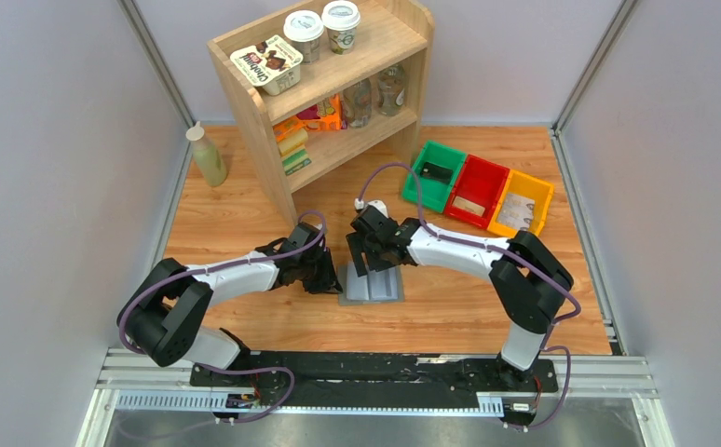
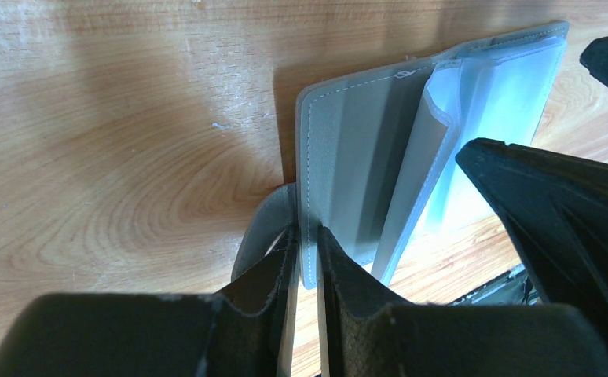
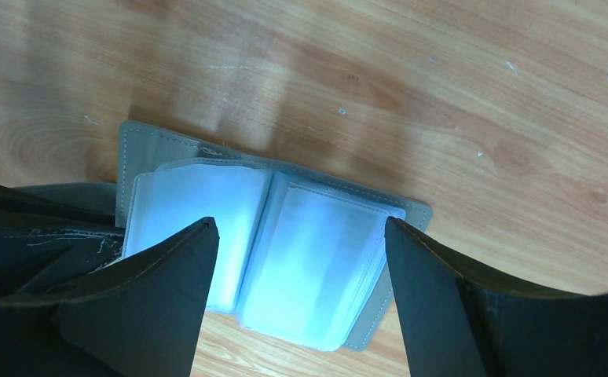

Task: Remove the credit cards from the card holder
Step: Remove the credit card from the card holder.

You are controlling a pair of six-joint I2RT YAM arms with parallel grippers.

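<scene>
Card holder (image 1: 372, 284) lies open on surface (image 1: 487, 312). My left tool (image 2: 305, 247) clamps its cover edge. My right tool (image 3: 299, 226) spread wide above its pockets.

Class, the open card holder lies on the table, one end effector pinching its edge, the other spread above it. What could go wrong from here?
1. The left end effector pinches the card holder only at its cover edge; a pull might slip it free or drag the holder.
2. The right end effector hangs open over glossy sleeves; it may grab a sleeve, not a card.
</scene>
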